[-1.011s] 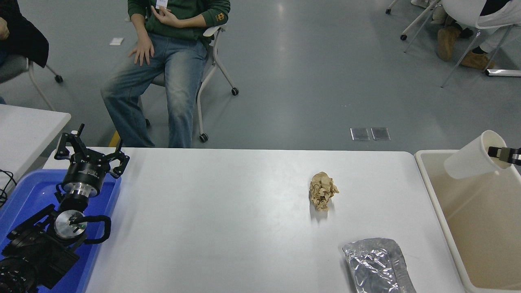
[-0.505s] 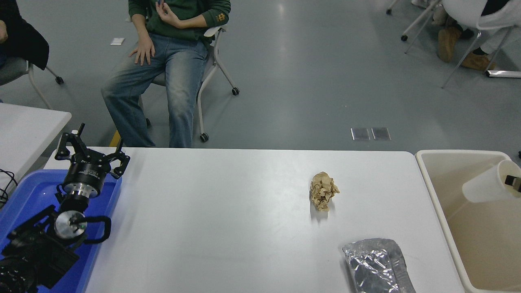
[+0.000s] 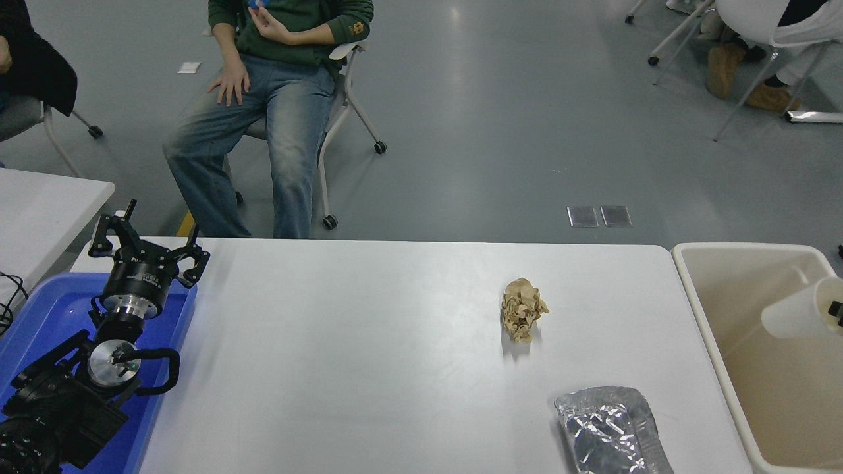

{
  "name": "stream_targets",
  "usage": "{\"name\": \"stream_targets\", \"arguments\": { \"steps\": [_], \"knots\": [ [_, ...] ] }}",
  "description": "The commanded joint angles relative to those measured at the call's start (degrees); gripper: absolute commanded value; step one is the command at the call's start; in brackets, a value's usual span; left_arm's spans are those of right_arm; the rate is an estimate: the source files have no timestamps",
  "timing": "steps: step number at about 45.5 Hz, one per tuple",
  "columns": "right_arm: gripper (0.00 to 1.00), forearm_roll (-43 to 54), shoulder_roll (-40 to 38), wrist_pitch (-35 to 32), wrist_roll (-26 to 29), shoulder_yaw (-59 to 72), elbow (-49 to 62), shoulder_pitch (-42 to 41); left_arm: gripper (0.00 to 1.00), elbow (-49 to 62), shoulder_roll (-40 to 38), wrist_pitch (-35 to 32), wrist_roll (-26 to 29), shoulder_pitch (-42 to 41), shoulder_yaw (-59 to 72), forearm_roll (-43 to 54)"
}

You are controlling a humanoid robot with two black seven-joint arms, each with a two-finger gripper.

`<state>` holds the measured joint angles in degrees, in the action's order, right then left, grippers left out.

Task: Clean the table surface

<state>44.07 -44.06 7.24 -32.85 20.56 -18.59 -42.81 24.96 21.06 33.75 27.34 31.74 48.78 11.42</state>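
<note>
The table surface (image 3: 362,342) is a wide white top with rounded corners. On it lie a crumpled brown paper wad (image 3: 523,309) right of centre and a crinkled foil piece (image 3: 612,431) at the front right. At the right edge only a black tip of my right gripper (image 3: 836,307) shows. It is shut on the rim of a tilted white cup (image 3: 797,311), held over the beige bin (image 3: 688,289). My left gripper (image 3: 148,247) is parked at the lower left, fingers spread open and holding nothing.
A blue tray (image 3: 39,316) lies under the left arm at the table's left end. A smaller white table (image 3: 46,204) stands further left. A person in jeans (image 3: 263,112) sits on a wheeled chair beyond the far edge.
The right gripper has carried the white cup down and to the right, deeper into the bin and partly out of the picture. The left arm has not moved.
</note>
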Motion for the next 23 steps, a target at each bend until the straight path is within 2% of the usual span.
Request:
{"name": "stream_targets", "arguments": {
  "steps": [1, 23],
  "knots": [
    [0.0, -3.3, 8.0, -1.2, 0.1, -0.3, 12.9, 3.7, 1.0, 0.0, 0.0, 0.0, 0.0, 0.0, 0.0, 0.0],
    [0.0, -9.4, 12.0, -2.1, 4.5, -0.3, 17.9, 4.1, 1.0, 0.0, -0.1, 0.0, 0.0, 0.0, 0.0, 0.0]
  ]
}}
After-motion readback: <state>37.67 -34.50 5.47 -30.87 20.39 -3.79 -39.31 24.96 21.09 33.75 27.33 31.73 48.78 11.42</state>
